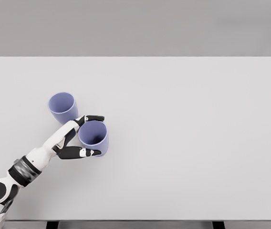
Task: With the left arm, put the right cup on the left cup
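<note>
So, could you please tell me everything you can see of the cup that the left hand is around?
The right cup is a plain, handleless, blue-violet cup of matte, plastic-looking material, open at the top and empty inside, narrowing slightly toward its base. It stands upright on the white table, just right of and nearer than the left cup, apart from it. The left hand wraps it, one finger behind its rim and others along its near side.

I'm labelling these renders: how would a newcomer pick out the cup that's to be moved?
Look at the left half of the white table. Two blue cups stand there; it is the nearer cup. Unlike the far cup, it sits between the left hand's fingers.
</note>
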Robot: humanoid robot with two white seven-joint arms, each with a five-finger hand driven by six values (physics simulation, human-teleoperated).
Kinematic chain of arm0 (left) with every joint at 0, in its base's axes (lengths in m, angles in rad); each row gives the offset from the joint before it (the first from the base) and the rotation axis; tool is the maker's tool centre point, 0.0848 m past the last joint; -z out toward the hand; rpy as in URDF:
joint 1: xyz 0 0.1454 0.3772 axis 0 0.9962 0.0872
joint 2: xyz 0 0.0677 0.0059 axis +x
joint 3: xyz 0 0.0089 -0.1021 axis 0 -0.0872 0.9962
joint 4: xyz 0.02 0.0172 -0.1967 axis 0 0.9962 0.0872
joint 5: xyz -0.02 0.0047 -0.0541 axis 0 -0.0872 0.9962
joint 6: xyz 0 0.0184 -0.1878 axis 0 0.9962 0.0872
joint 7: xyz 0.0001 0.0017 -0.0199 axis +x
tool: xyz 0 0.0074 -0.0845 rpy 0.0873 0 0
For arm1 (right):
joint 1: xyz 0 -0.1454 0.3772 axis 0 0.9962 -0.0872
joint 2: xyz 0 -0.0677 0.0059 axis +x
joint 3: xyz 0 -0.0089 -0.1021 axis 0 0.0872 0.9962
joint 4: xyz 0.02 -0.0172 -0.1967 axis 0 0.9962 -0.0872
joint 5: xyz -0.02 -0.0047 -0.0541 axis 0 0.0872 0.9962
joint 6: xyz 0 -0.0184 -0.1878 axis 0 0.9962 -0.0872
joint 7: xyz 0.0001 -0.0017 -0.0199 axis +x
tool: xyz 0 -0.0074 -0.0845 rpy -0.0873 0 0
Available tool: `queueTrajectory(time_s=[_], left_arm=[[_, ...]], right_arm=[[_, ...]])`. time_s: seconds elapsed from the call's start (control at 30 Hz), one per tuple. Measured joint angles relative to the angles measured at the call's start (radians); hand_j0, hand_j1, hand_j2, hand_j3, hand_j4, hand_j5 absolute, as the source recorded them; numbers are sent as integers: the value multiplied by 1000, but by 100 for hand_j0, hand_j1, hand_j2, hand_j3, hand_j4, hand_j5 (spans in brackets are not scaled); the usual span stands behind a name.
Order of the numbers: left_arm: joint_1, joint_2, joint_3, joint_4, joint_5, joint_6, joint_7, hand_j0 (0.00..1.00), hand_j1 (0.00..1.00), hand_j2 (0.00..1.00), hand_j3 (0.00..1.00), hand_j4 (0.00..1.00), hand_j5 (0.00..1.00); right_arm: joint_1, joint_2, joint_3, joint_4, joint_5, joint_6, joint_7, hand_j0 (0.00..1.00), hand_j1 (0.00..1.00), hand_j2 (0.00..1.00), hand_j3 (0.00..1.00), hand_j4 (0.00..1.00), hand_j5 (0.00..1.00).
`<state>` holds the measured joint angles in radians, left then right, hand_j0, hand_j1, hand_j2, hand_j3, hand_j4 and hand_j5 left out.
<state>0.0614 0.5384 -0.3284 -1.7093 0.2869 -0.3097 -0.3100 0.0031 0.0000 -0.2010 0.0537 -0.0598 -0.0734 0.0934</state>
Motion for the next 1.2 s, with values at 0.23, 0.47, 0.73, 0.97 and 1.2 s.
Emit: queueTrajectory(time_s=[0.23, 0.47, 0.73, 0.97, 1.2], left_arm=[[-3, 5, 0, -24, 3, 2, -1, 71, 71, 71, 71, 71, 71], [-15, 9, 2, -47, 4, 3, 0, 71, 71, 71, 71, 71, 71], [-40, 19, 6, -58, 6, 1, 0, 70, 70, 70, 70, 70, 70], [-60, 26, 8, -60, 9, 0, 0, 70, 70, 70, 70, 70, 70], [-86, 36, 8, -62, 23, 0, 0, 69, 69, 69, 69, 69, 69]], right_arm=[[0, 0, 0, 0, 0, 0, 0, 100, 100, 100, 100, 100, 100], [0, 0, 0, 0, 0, 0, 0, 100, 100, 100, 100, 100, 100], [0, 0, 0, 0, 0, 0, 0, 100, 100, 100, 100, 100, 100], [0, 0, 0, 0, 0, 0, 0, 100, 100, 100, 100, 100, 100], [0, 0, 0, 0, 0, 0, 0, 100, 100, 100, 100, 100, 100]])
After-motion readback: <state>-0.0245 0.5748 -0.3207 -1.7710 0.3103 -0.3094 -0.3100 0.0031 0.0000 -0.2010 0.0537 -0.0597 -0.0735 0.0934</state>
